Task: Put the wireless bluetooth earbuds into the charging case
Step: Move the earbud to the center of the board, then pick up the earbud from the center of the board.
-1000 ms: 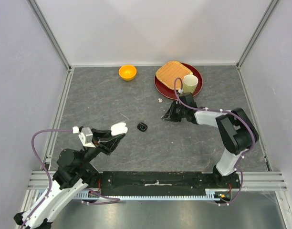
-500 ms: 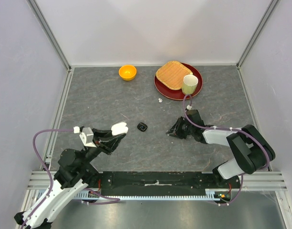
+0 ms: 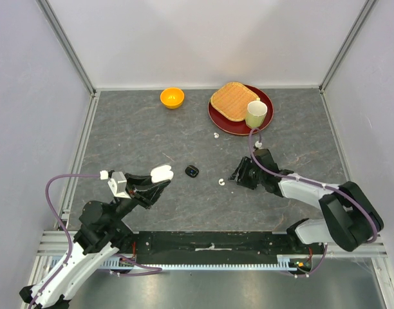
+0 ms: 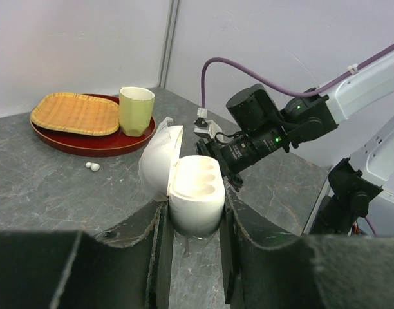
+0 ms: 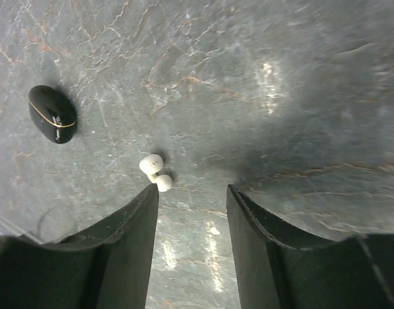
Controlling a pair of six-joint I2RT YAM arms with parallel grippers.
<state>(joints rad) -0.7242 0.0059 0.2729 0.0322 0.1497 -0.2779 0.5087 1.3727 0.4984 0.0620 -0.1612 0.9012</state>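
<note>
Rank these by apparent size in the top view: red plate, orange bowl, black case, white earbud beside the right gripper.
1. red plate
2. orange bowl
3. black case
4. white earbud

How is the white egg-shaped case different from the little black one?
The white case is open, lid tipped back, two empty hollows showing; the black case is shut. The left fingers hold the white case up; the black case lies loose on the table. Both are smooth and rounded.
</note>
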